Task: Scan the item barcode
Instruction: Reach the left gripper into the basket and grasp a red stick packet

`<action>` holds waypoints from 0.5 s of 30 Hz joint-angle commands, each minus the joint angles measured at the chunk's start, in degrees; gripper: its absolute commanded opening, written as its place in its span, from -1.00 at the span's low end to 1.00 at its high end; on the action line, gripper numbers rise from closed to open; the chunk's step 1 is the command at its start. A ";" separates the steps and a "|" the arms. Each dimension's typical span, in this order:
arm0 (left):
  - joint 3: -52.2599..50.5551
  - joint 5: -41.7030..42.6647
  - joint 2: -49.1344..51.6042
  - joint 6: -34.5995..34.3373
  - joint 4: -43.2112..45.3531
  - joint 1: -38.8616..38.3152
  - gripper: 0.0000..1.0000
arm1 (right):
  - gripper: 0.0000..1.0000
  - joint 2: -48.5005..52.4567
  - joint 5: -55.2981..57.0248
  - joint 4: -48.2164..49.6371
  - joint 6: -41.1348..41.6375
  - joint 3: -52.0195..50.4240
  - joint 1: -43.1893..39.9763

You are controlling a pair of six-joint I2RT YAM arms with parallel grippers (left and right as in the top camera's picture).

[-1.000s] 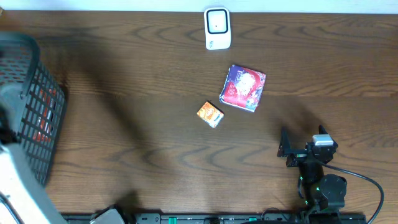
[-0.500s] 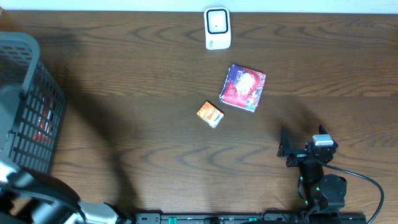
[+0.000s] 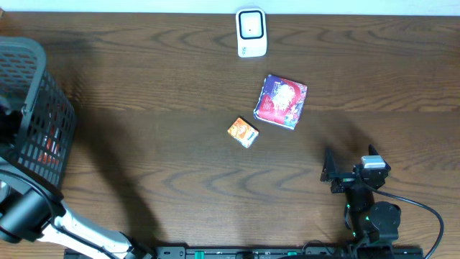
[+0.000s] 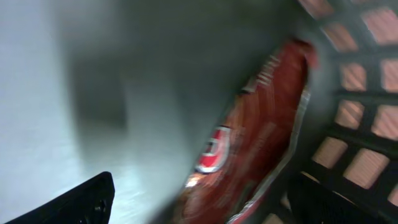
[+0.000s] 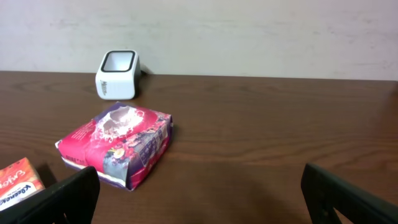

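We count two tools, both with fingers spread wide and gripping nothing. The left tool [image 4: 205, 200] is inside the one black plastic lattice basket [image 3: 52, 108], by a blurred, glossy red packet [image 4: 252, 140], and the right tool [image 5: 199, 180] hangs low over the wood-grain table [image 3: 144, 86]. On the table lie one soft square pink-and-purple pack [image 3: 281, 101], one small orange carton [image 3: 243, 132] near it, and one rounded white scanner [image 3: 251, 32] at the far edge.

No text fully readable anywhere.
- Scanner [image 5: 116, 74]: small dark word low on white front, too small to read.
- Pink pack [image 5: 118, 143]: lettering on side panel, illegible.
- Orange box [image 5: 18, 180]: white slanted word, cut by frame edge, unclear.
- Red pouch [image 4: 255, 143]: white lettering along length and round red-white emblem, both blurred.
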 commanded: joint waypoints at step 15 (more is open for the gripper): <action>-5.90 2.25 0.63 5.55 0.50 0.04 0.50 | 0.99 -0.20 -0.11 -0.24 0.63 -0.09 0.35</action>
